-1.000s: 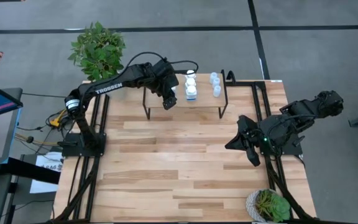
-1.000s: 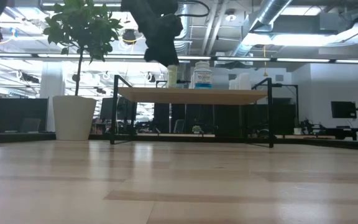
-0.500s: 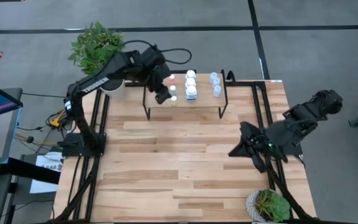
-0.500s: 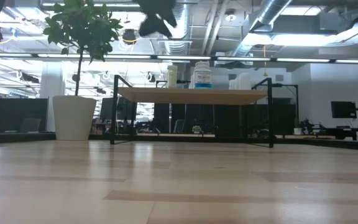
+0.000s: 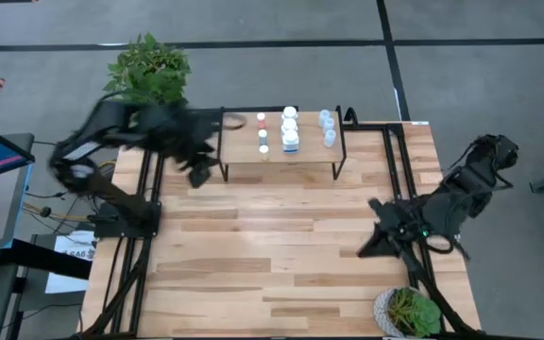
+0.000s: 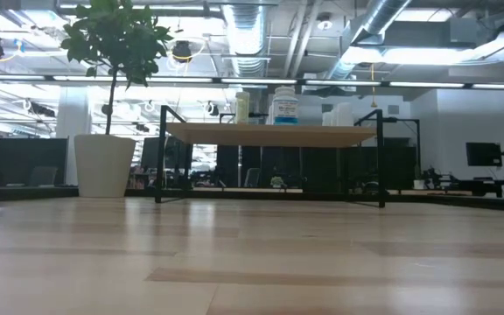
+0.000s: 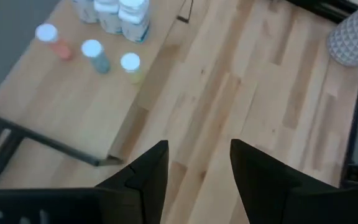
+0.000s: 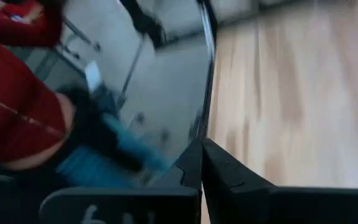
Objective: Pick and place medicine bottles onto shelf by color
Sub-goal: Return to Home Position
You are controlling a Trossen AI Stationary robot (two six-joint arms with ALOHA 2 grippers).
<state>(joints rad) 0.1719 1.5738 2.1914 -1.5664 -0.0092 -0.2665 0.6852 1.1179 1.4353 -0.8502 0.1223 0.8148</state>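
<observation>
**High view:** The shelf (image 5: pixel 239 168), a pale wood slab on thin black legs, sits at upper centre of the plank-top table (image 5: pixel 272 264). The medicine bottles (image 5: pixel 291 142) stand on it in three short columns. Tiny capped ones are on the left, chunky white cylinders in the middle, and pale blue translucent ones on the right. The left gripper (image 5: pixel 199 172), blurred, hangs by the shelf's left end. The right gripper (image 5: pixel 378 242) is near the table's right edge.

**Low view:** The shelf (image 6: pixel 269 134) spans mid-frame, with a slim pale bottle and a white, blue-labelled one on top.

**Left wrist view:** The matte dark fingers (image 7: pixel 151 177) are parted with nothing between them, over bare planks beside the shelf's corner.

**Right wrist view:** The fingers (image 8: pixel 229 180) are pressed together and empty. A person (image 8: pixel 11 106) in red is beyond the table edge.
</observation>
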